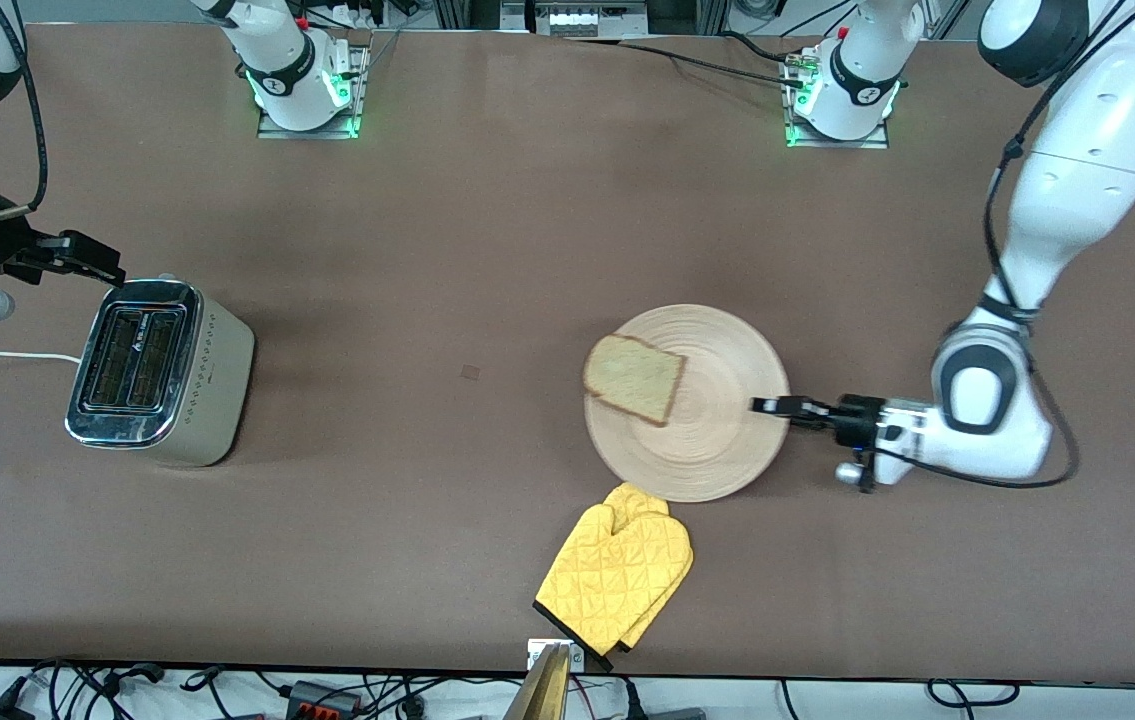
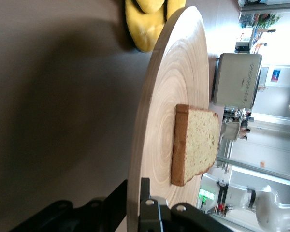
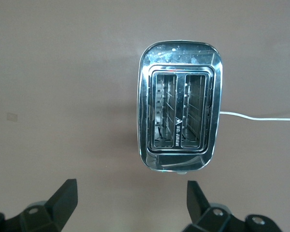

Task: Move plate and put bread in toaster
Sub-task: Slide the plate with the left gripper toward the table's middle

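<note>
**Plate pinched at its rim, bread near the edge**

From the front, the left tool (image 1: 769,405) is clamped shut on the plate (image 1: 717,440) rim at the left arm's end of the surface (image 1: 487,240); a yellow mitt (image 1: 617,575) lies below the plate's nearer edge. The bread (image 1: 633,377) overhangs the rim toward the toaster (image 1: 162,372).

The left wrist view shows the bread (image 2: 195,144) lying loose; a jerky pull could slide it off.

The right wrist view has the right tool (image 3: 130,195) spread wide, empty, waiting above the toaster (image 3: 180,118).
</note>
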